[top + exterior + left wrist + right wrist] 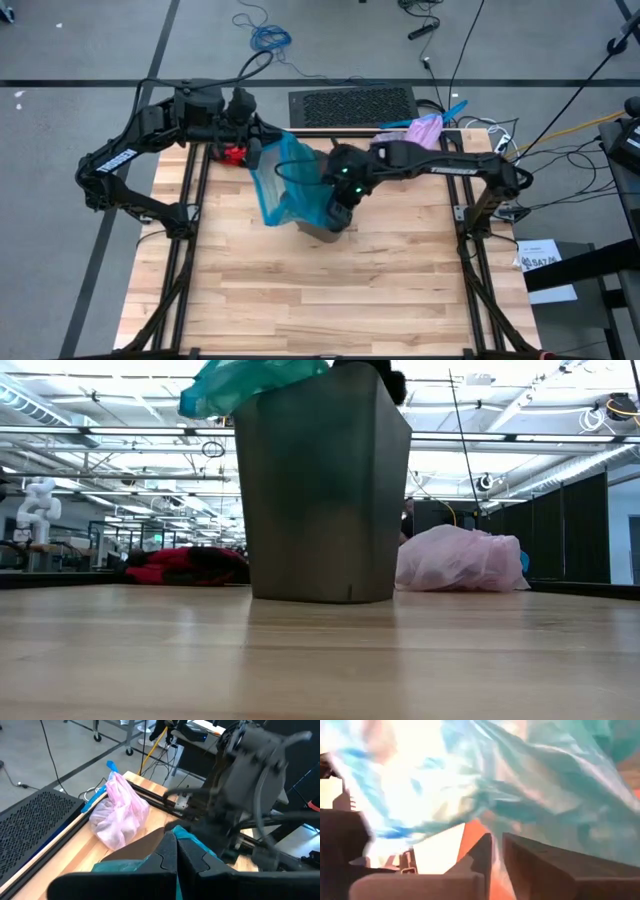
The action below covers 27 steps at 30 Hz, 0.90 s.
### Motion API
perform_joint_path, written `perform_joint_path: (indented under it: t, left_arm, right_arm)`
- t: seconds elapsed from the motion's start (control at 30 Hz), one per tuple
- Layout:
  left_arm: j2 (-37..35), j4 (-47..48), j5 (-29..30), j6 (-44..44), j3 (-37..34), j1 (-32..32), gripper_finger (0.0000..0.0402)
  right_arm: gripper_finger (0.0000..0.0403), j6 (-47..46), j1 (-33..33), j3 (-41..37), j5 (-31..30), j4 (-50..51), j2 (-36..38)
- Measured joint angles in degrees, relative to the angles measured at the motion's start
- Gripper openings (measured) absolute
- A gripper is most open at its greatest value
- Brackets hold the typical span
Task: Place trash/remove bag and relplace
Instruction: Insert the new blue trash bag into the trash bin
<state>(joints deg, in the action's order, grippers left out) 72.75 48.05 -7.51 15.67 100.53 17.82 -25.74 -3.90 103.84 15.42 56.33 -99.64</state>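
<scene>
A dark grey bin (325, 490) stands upright on the table's middle. A teal-green plastic bag (295, 185) stretches from the bin's top toward the far left, where my left gripper (257, 152) is shut on it. My right gripper (340, 212) hangs over the bin's mouth, pointing steeply down, its fingers a narrow slit apart (497, 851) with teal plastic (535, 780) right in front. The bag (425, 130), pale lilac-pink and bulging, lies on its side at the table's far right edge. No loose trash shows. My left gripper pinches the teal bag's upper edge (192, 840) between its two shut fingers (165, 855), coming from the far left and pointing slightly down. The plastic is held up clear of the table and runs down to the bin's top. My right gripper is blurred: whether it touches the teal plastic, I cannot tell.
A red glove (235, 155) lies on the table's far left, just below my left gripper. A black perforated mat (352, 105) and loose cables (480, 130) lie beyond the far edge. Bare wood (320, 300) fills the near half of the table.
</scene>
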Motion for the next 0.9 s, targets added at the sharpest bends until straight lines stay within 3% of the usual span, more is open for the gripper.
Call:
perform_joint_path:
  t: [0.23, 0.4, 0.47, 0.57, 0.73, 0.9]
  left_arm:
    - [0.00, 0.07, -0.01, -0.01, 0.00, 0.00, 0.0000]
    - [0.00, -0.04, -1.72, -0.03, 0.00, -0.02, 0.0000]
    - [0.00, -0.13, -2.21, -0.03, 0.00, -0.28, 0.0000]
    - [0.36, -1.70, -2.39, -0.73, 0.00, -1.37, 0.0000]
    - [2.26, -3.23, -2.54, -1.60, 0.00, -3.78, 0.0000]
    - [4.02, -4.42, -1.59, -2.66, -0.07, -5.62, 0.0000]
  right_arm:
    - [0.0086, 2.45, -0.33, 8.56, -2.40, 8.23, 1.63]
    - [0.0045, 10.62, -2.75, 12.06, -13.57, 3.97, 1.51]
    - [0.0015, 12.54, -5.12, 11.43, -13.60, -0.38, 0.77]
    - [0.0007, 14.45, -8.60, 10.30, -12.40, -4.40, -1.60]
    - [0.0002, 17.22, -11.21, 10.13, -3.18, -11.07, -5.04]
    - [0.0001, 19.04, -10.98, 10.13, -1.48, -6.89, -7.17]
